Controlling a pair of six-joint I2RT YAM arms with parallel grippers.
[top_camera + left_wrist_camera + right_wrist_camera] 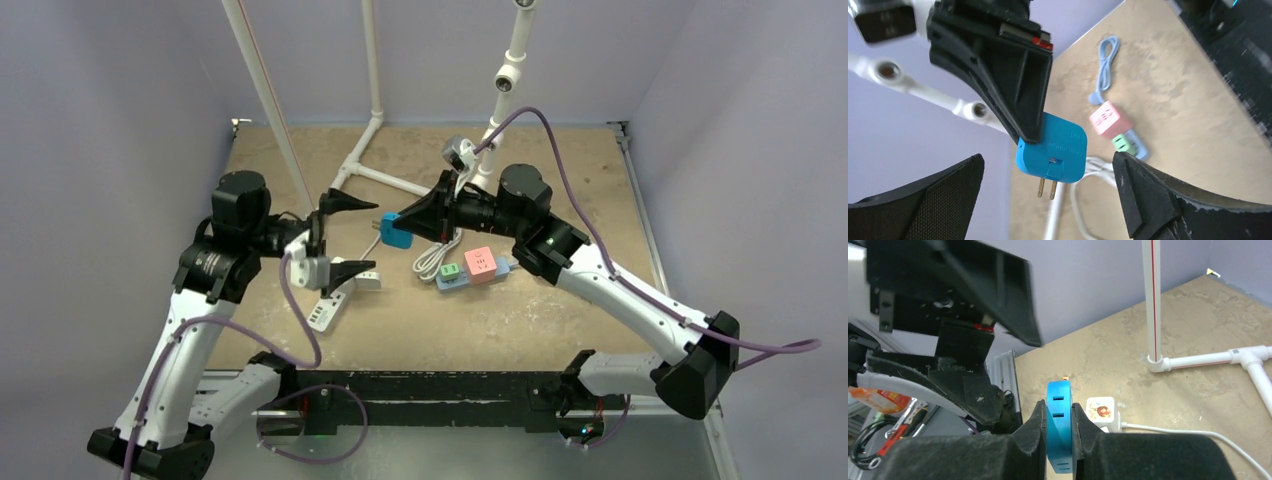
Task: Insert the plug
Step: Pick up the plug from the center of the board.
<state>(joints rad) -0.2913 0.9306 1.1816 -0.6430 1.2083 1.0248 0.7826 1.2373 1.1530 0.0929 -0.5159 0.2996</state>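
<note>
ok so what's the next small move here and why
Probably move the left tool onto the blue plug and close it. The right tool is shut on the plug in mid-air, prongs bare, while the left tool stands open with a finger on either side, holding nothing and ready to take it.

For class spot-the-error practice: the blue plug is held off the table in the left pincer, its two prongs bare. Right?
Wrong pincer. The right wrist view shows the blue plug clamped in the right pincer, not the left pincer, which stands open. It is off the table, two prongs bare.
</note>
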